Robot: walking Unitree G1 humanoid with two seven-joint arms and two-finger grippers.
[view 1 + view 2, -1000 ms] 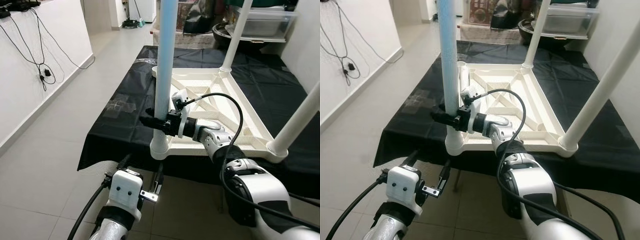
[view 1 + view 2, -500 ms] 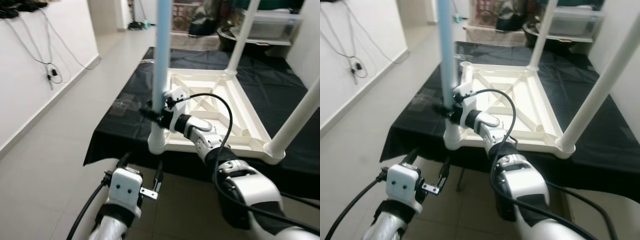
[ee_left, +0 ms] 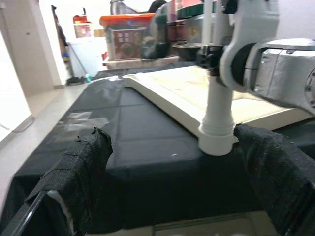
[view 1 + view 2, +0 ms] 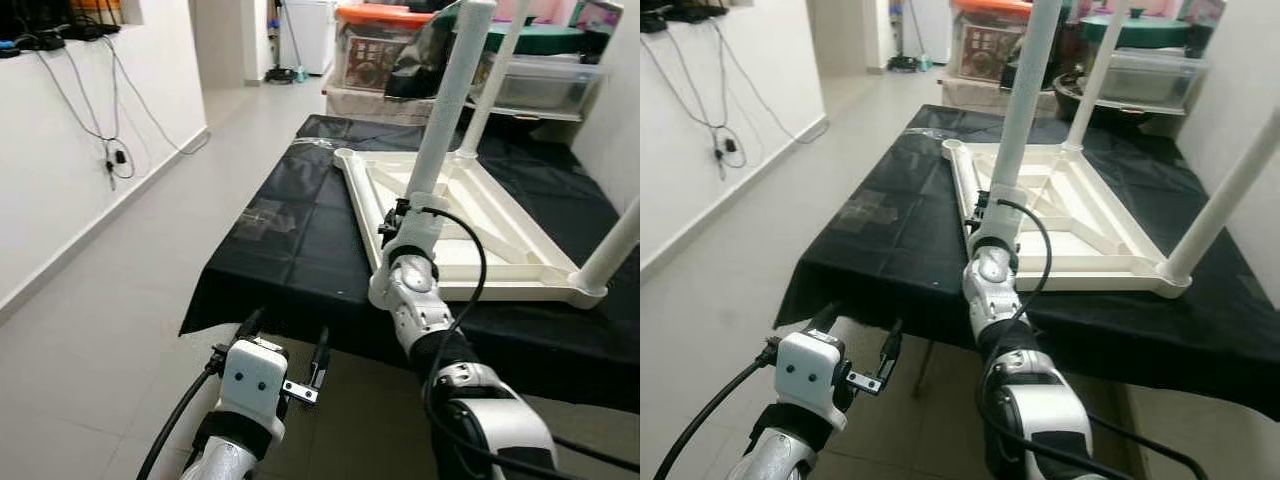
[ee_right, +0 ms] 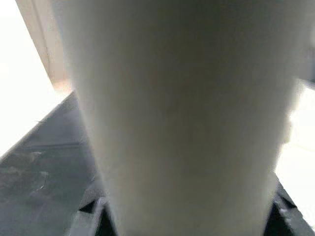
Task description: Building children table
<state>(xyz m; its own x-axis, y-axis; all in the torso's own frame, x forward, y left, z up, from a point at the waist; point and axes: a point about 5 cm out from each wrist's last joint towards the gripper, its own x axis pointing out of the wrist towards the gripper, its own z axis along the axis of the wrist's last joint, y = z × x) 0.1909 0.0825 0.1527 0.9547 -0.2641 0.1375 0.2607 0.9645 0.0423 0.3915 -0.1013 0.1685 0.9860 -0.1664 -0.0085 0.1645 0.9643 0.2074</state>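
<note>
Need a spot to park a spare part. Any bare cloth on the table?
Free: the black cloth between its left edge and the upturned tabletop. Also a narrow strip along the near edge. Crowded: the near corner leg, where the right pincer grips. The left pincer is in front of the near edge, higher than the tabletop.
</note>
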